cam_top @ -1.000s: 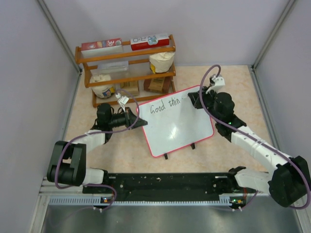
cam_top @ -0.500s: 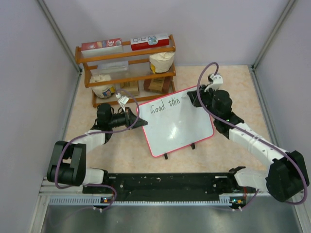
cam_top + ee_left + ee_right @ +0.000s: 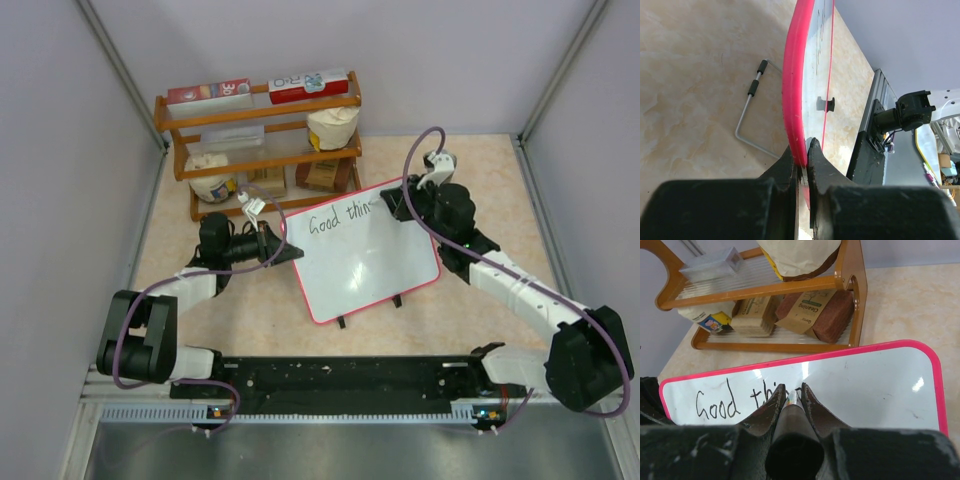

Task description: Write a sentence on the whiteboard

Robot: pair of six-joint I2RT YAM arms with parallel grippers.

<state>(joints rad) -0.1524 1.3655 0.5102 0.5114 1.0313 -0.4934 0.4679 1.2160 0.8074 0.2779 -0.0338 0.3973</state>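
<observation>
Whiteboard propped mid-table, rack close behind.
From above, a wooden rack (image 3: 258, 150) stands behind the whiteboard (image 3: 365, 265), and the sentence (image 3: 338, 218) reads "Good thin". Left wrist: my left gripper (image 3: 801, 150) pinches its pink edge, a wire stand (image 3: 752, 115) beside it. Right wrist: my right gripper (image 3: 791, 388) is clamped on a marker (image 3: 792, 440), tip at the writing.

Pale lilac walls (image 3: 450, 60) enclose a beige marbled tabletop (image 3: 490, 170) with a wooden rack (image 3: 258, 112) at the back.

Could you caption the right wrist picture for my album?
Right hand holding a black marker against the whiteboard, its sentence reading "Good thi", wooden shelf rack behind.
</observation>
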